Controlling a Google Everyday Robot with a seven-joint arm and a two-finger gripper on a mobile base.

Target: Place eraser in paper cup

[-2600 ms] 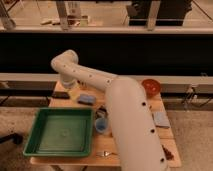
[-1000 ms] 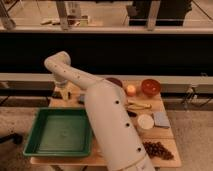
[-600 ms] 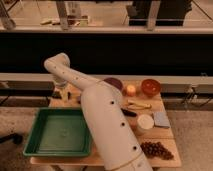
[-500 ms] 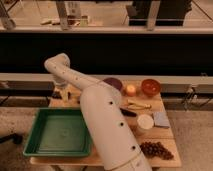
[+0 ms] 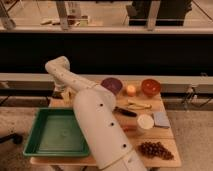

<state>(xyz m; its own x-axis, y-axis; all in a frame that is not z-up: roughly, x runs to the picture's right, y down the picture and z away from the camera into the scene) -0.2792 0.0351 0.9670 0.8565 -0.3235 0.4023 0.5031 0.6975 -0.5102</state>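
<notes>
A utensil with a long black handle lies on the wooden table, just right of my arm. The paper cup (image 5: 145, 121) is a short white cup with a pale inside. It stands upright right of and a little nearer than the utensil, apart from it. My white arm rises from the bottom of the view, bends at an elbow (image 5: 57, 67) at the back left, and drops down. My gripper (image 5: 64, 95) hangs low over the table's back left corner, far left of the utensil and cup.
A green tray (image 5: 37, 145) fills the table's left side. A purple bowl (image 5: 111, 85), a small orange thing (image 5: 131, 90) and a red bowl (image 5: 151, 86) line the back. A light-blue pad (image 5: 161, 119) lies right of the cup, with dark grapes (image 5: 155, 149) in front.
My arm has swung left since the earliest frame, uncovering the table's right side. Over the last second it has kept swinging left.
</notes>
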